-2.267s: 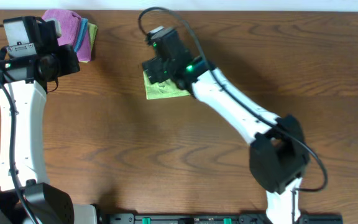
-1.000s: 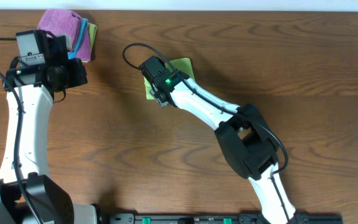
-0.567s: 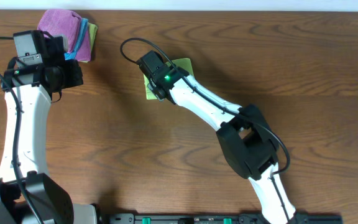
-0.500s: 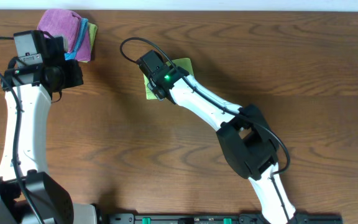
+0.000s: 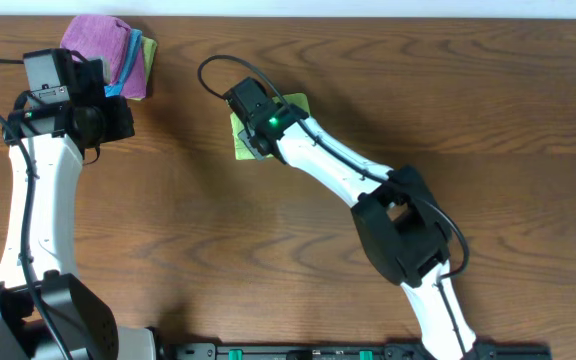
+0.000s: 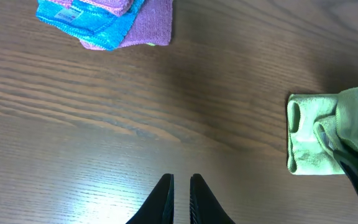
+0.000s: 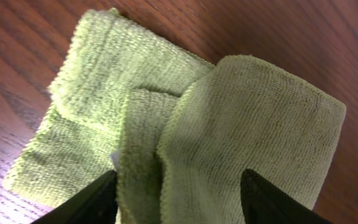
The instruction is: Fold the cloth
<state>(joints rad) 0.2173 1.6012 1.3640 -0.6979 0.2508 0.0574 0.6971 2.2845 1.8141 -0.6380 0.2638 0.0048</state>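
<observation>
dark wood-grain table (image 5: 508, 130) carries the lime-green cloth (image 7: 247, 118) near its far edge, about midway across. it is folded into a small thick bundle, with one flap doubled over on top. the right tool (image 7: 179, 193) hangs just over it with its fingers partly open and grips nothing. the left tool (image 6: 180, 190) is pinched closed over bare wood, well apart from the cloth. a purple cloth (image 6: 157, 25) and a light-blue cloth (image 6: 86, 22) lie stacked at the far left corner.
</observation>
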